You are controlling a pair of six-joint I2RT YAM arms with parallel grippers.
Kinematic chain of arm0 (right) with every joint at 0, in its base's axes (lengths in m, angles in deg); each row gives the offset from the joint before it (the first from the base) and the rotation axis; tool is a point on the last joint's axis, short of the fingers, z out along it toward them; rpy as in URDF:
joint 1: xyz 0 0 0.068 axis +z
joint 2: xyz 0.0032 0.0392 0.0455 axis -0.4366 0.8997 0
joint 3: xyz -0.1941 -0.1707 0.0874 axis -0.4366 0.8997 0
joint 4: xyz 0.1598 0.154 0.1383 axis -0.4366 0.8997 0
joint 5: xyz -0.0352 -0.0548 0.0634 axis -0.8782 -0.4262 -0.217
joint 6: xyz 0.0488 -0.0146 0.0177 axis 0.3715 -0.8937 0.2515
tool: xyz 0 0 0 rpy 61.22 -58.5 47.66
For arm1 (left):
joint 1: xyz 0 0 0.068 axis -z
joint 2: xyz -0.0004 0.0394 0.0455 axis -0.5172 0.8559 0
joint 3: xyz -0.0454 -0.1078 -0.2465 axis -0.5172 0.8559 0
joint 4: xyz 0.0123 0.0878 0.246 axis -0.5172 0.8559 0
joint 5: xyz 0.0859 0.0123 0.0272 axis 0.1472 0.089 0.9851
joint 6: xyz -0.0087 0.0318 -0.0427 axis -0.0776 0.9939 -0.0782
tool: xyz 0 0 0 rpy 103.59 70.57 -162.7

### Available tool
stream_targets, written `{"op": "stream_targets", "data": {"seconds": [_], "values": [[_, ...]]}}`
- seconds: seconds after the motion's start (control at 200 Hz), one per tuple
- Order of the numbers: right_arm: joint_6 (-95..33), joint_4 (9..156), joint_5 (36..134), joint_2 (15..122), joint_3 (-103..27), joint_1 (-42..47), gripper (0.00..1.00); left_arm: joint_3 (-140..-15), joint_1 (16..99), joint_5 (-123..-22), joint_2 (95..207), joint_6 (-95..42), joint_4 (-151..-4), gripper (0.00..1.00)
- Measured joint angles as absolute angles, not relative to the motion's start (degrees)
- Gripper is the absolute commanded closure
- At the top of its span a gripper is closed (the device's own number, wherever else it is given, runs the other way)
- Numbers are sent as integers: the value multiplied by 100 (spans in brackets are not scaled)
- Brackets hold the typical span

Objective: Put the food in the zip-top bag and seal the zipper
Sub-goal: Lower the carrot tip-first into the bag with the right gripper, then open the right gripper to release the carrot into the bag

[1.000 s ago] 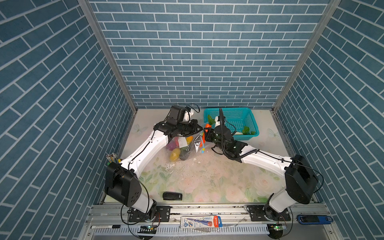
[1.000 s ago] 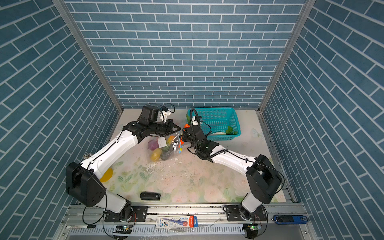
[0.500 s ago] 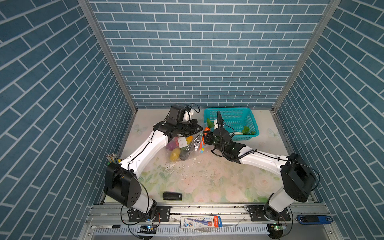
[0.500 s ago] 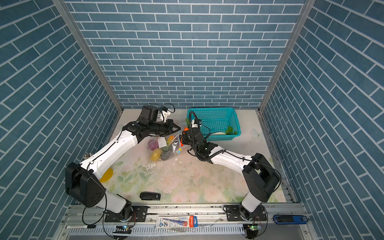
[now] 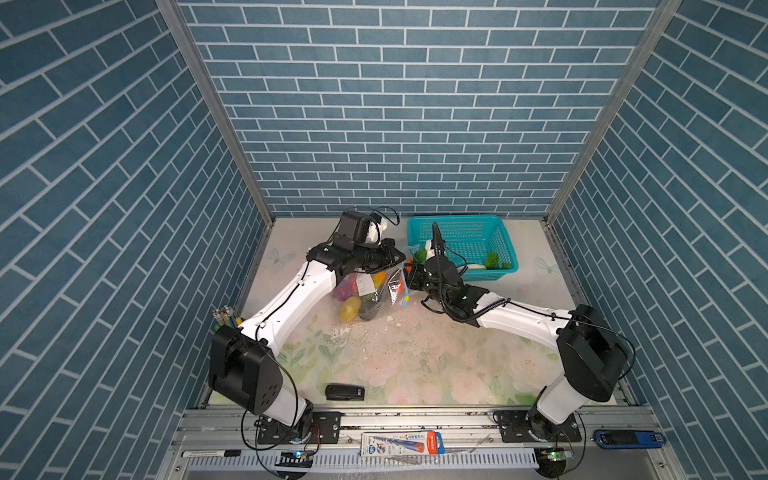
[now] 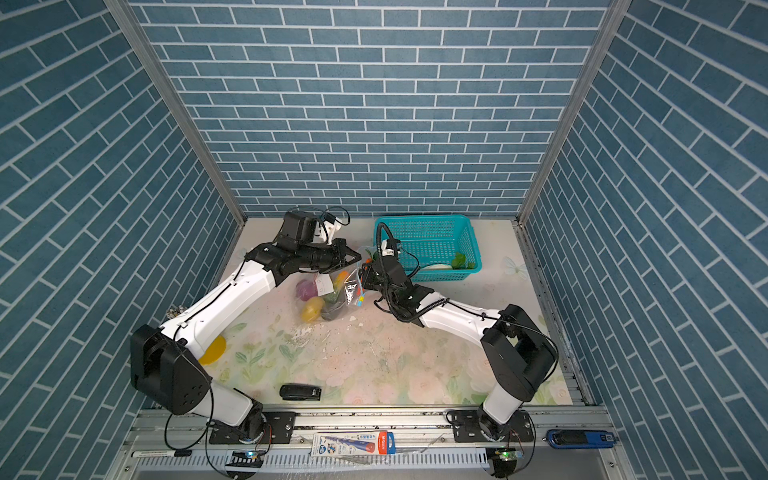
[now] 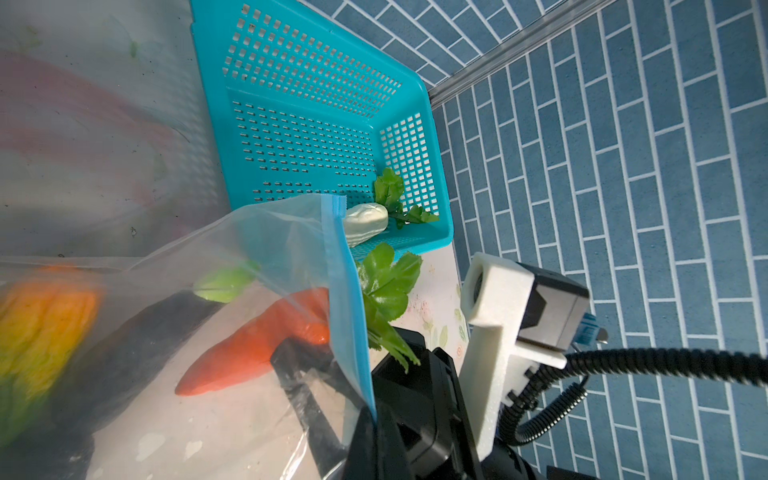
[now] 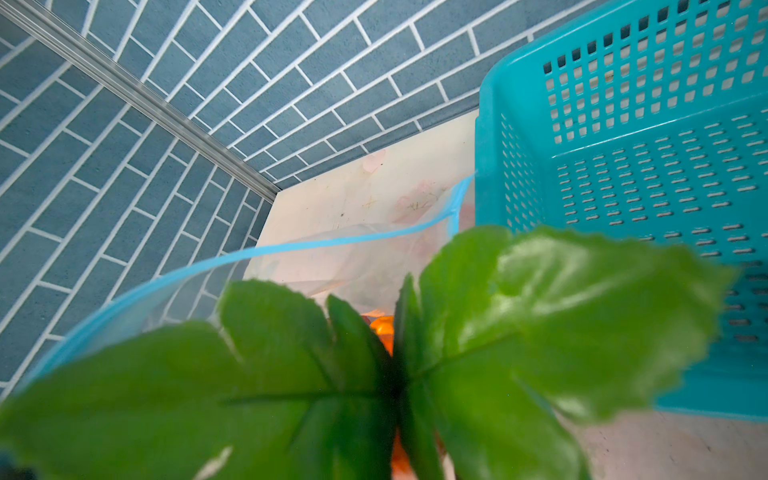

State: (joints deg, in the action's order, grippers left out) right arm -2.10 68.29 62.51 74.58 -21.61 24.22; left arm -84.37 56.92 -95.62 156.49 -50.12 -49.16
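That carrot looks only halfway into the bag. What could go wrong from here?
The carrot is mostly inside the bag, but its leaves stick out across the blue zipper strip; left there, they would likely block the seal. The bag's mouth seems held up by the left tool alone, so it might slip or sag shut.

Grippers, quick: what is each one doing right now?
Left gripper: closed, holding the zip-top bag by its rim.
Right gripper: at the bag mouth with the carrot; grip cannot be told.
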Motion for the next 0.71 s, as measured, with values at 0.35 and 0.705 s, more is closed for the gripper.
{"op": "stream_targets", "data": {"seconds": [0.35,0.705], "values": [[-68,6912,6597,7458,-2163,2420,61,-8439,5692,-9564,15649,-5021,-4916,100],[-68,7467,7160,7454,-2179,2420,61,-8439,5692,-9564,15647,-5021,-4918,100]]}}
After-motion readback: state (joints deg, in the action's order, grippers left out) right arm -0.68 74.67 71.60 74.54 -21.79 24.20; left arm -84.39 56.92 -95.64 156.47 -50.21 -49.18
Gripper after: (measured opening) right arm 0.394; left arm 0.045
